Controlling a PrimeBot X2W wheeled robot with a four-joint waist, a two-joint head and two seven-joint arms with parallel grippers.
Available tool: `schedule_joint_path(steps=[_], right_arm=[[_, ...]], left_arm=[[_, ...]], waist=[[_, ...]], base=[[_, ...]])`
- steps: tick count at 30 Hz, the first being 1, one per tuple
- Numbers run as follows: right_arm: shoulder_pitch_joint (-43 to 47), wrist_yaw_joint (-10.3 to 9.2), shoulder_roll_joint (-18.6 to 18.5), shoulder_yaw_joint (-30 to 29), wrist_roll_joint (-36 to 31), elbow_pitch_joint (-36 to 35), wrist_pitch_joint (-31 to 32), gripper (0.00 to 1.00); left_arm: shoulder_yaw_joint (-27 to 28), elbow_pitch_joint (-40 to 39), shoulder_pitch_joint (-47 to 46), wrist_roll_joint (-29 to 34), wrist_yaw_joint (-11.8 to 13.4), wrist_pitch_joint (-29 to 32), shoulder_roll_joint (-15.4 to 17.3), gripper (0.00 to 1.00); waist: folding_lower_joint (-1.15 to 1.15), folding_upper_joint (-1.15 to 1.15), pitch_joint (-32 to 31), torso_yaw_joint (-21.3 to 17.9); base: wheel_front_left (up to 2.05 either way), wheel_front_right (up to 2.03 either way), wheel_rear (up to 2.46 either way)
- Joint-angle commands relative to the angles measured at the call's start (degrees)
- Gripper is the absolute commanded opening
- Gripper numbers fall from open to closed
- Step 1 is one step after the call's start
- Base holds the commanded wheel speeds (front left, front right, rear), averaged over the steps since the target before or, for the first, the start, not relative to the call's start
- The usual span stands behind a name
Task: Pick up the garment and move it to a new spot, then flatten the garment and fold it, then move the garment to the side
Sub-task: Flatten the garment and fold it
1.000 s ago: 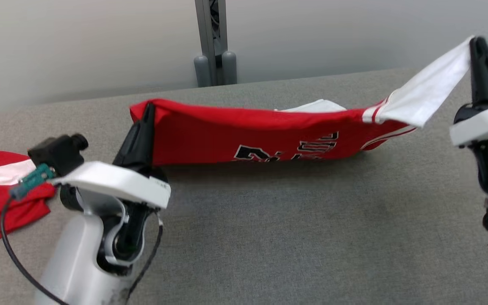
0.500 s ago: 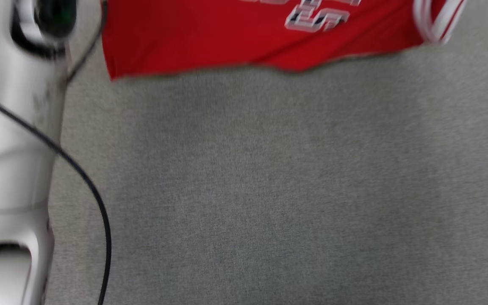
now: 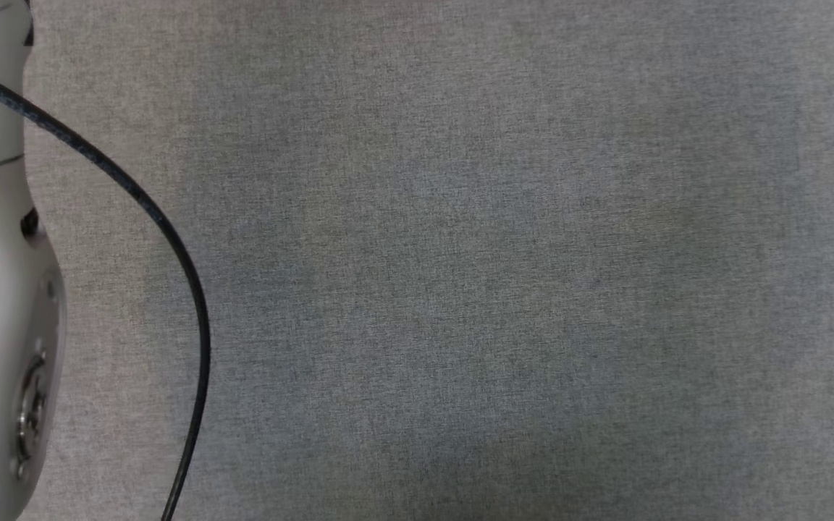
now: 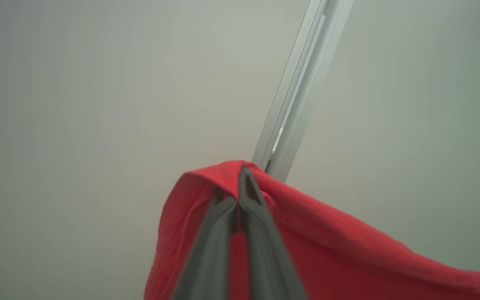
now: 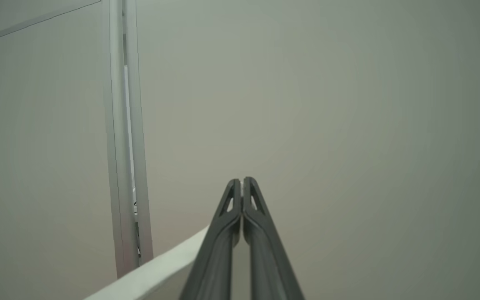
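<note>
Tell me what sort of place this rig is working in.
Probably an indoor lab or test cell: a grey fabric-covered work surface, a plain pale wall and an aluminium profile post against it. The garment hangs from the left gripper.

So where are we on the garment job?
Done: pickup. The left gripper is shut on a red garment corner, wall behind; the right gripper is shut where a white band meets its fingers. In hand, apparently: carrying it to a new spot. Left: lay it on the grey table, flatten, fold, move aside.
</note>
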Motion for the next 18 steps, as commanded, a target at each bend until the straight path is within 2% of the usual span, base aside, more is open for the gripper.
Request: schedule_joint_path(steps=[1,6,18], right_arm=[[1.15,0.01,0.19,-0.72,0.87,-1.05,-0.58,0.00],[6.86,0.01,0.05,-0.84,1.25,-3.62,-0.47,0.00],[22.36,0.01,-1.01,-0.37,5.09,-4.50,-0.50,0.00]], left_arm=[[-0.44,1.96,-0.81,-0.47,-1.30,-0.90,-0.33,0.00],[-2.35,6.48,0.15,-0.84,-4.26,-1.74,-0.60,0.00],[-5.58,14.93,10.33,-0.08,-8.46,-2.07,-0.69,0.00]], waist=[[0.00,0.00,0.62,0.31],[0.00,0.00,1.66,0.41],[0.00,0.00,-1.56,0.63]], base=[[0.00,0.00,0.00],[0.00,0.00,0.00],[0.00,0.00,0.00]])
